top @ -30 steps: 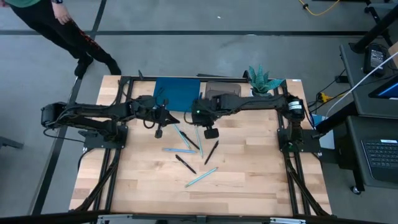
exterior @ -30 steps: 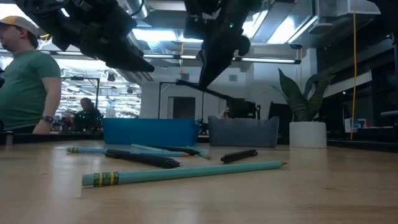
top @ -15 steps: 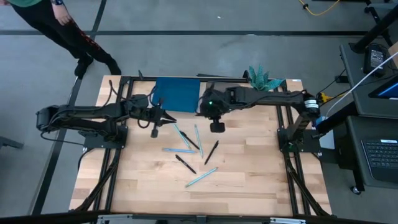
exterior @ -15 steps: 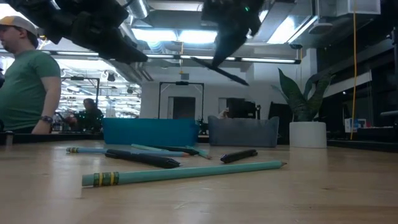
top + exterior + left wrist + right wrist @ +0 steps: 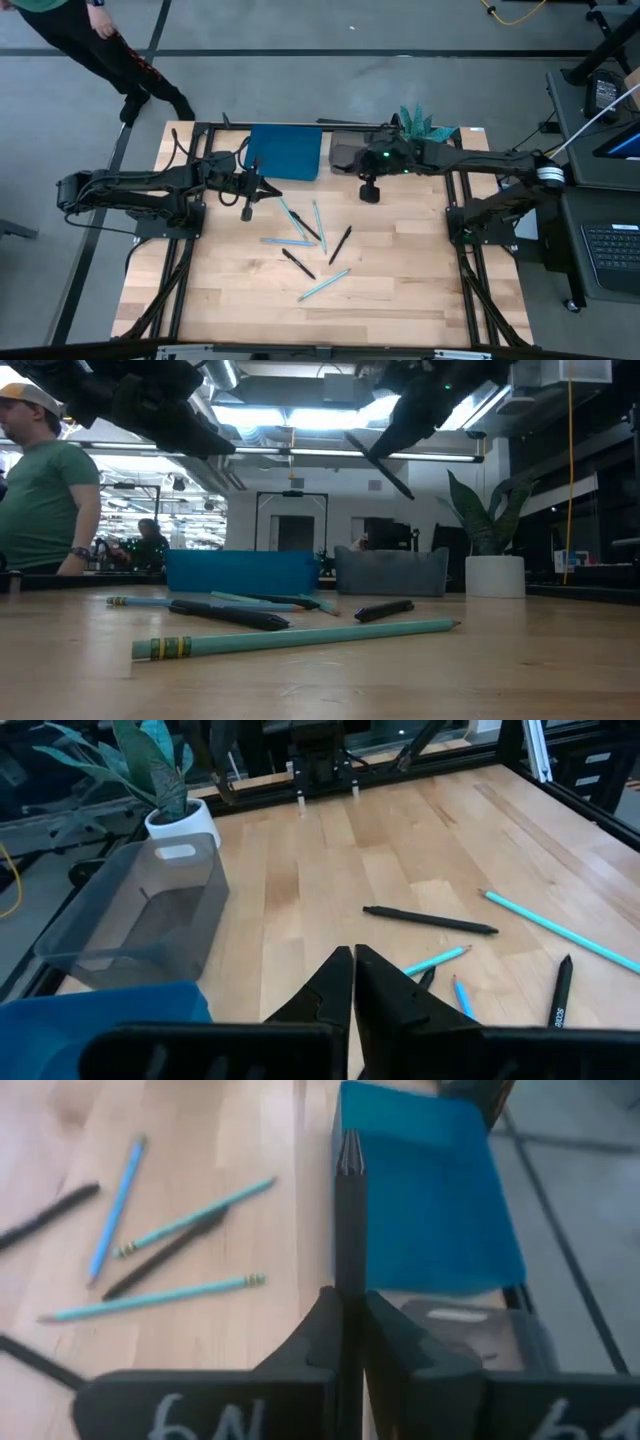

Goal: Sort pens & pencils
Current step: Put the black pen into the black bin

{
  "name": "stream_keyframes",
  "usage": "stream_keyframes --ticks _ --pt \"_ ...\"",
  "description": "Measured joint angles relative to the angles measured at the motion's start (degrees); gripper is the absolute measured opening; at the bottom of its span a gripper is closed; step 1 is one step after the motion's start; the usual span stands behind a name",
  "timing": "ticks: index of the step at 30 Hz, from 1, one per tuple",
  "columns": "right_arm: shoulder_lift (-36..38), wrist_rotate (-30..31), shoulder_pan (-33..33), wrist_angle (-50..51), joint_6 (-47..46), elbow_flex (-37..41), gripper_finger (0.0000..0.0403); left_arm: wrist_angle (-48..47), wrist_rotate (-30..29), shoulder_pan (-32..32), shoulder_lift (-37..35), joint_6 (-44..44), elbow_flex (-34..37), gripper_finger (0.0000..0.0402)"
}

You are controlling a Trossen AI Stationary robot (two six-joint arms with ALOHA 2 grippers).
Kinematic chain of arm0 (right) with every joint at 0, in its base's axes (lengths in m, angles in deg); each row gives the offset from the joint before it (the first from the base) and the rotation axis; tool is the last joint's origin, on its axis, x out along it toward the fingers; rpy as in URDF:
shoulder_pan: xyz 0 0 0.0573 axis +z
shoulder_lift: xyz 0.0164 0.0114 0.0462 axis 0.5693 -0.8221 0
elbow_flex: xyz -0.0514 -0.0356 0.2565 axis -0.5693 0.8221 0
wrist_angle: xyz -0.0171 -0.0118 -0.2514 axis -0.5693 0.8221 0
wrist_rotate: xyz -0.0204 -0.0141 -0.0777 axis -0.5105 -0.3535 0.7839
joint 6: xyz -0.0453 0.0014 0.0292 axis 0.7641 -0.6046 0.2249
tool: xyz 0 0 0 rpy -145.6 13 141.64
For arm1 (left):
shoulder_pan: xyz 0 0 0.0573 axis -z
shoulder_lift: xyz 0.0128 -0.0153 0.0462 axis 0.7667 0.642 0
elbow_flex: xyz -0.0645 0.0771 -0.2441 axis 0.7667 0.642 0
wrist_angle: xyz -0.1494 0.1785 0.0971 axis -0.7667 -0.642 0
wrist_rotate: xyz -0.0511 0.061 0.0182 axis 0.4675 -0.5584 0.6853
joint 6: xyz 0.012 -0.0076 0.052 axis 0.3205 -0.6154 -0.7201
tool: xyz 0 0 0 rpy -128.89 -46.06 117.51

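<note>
Three black pens (image 5: 340,243) and several light-blue pencils (image 5: 323,284) lie flat and scattered on the middle of the wooden table; the low view shows one pencil (image 5: 300,637) nearest the camera. My right gripper (image 5: 370,192) hovers just in front of the grey bin (image 5: 350,155), shut on a fourth black pen (image 5: 348,1210). My left gripper (image 5: 247,211) hangs shut and empty above the table to the left of the pile, near the blue bin (image 5: 285,150); its fingertips (image 5: 353,955) meet. My right gripper pinches the black pen between its two fingers (image 5: 330,1315). The pen's shaft (image 5: 348,1280) runs out past the fingertips. Seen from table height, the pen (image 5: 385,468) is lifted clear, high above the table, and slants downward.
The blue bin (image 5: 240,572) and grey bin (image 5: 390,572) stand side by side at the table's far edge, with a potted plant (image 5: 425,128) to their right. A person (image 5: 40,490) stands beyond the table's far left. Bare wood lies near and right of the pile.
My right gripper has carried the black pen from above the pile toward the table's right and far edge, ending in front of the grey bin. The pen stays raised and tilted in its hold. The sticks on the table have not moved.
</note>
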Motion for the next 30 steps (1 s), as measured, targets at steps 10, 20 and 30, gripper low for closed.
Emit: stream_keyframes --ticks 10,20,30 --pt "4.9 -6.4 -4.8 -18.4 0.1 12.2 0.0027 0.1 -0.3 0.0 0.0 0.0 0.0 0.0025" --pt "4.9 -10.5 -11.6 -23.2 0.0 15.9 0.0023 0.1 -0.4 0.0 0.0 -1.0 0.0 0.0002" --pt "4.9 -10.5 -16.7 -17.2 1.4 16.0 0.0023 0.2 -0.4 0.0 0.0 -1.4 0.0 0.0019"
